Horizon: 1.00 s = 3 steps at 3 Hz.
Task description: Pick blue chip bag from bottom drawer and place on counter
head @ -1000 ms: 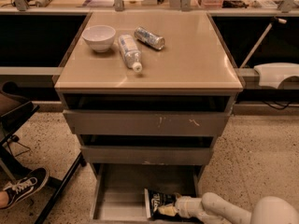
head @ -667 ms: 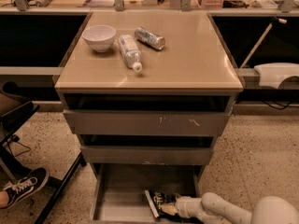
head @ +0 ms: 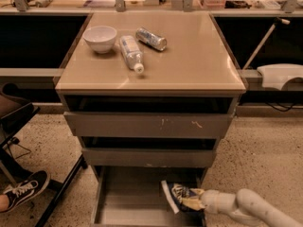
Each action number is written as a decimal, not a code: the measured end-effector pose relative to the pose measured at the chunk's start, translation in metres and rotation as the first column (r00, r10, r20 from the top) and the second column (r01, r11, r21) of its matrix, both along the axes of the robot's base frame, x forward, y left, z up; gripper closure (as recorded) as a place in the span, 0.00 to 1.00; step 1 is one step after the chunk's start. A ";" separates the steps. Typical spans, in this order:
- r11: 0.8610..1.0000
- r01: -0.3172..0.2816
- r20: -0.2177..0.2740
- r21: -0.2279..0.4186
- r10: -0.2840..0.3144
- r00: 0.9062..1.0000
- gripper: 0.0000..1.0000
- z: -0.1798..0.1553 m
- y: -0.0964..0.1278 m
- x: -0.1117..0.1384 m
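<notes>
A black sneaker [head: 23, 191] rests on the speckled floor at far left. On the counter [head: 189, 60] stand a white bowl [head: 100, 38], a lying plastic bottle [head: 131, 53] and a silver can [head: 151, 38]. Below, the bottom drawer [head: 128, 197] is pulled out; at its right side the blue chip bag [head: 177, 196] is tilted up, clamped by the gripper [head: 195, 202], whose white arm [head: 246, 208] enters from the lower right.
</notes>
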State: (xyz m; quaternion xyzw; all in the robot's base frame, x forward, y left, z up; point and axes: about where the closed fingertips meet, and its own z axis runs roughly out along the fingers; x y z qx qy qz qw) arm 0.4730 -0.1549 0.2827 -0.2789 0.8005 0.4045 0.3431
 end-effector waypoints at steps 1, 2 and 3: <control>0.998 0.052 0.035 0.035 -0.053 0.998 1.00 0.102 -0.071 0.010; 0.992 0.120 0.045 0.050 -0.122 0.991 1.00 0.192 -0.125 0.044; 0.984 0.165 0.062 0.063 -0.169 0.984 1.00 0.284 -0.155 0.073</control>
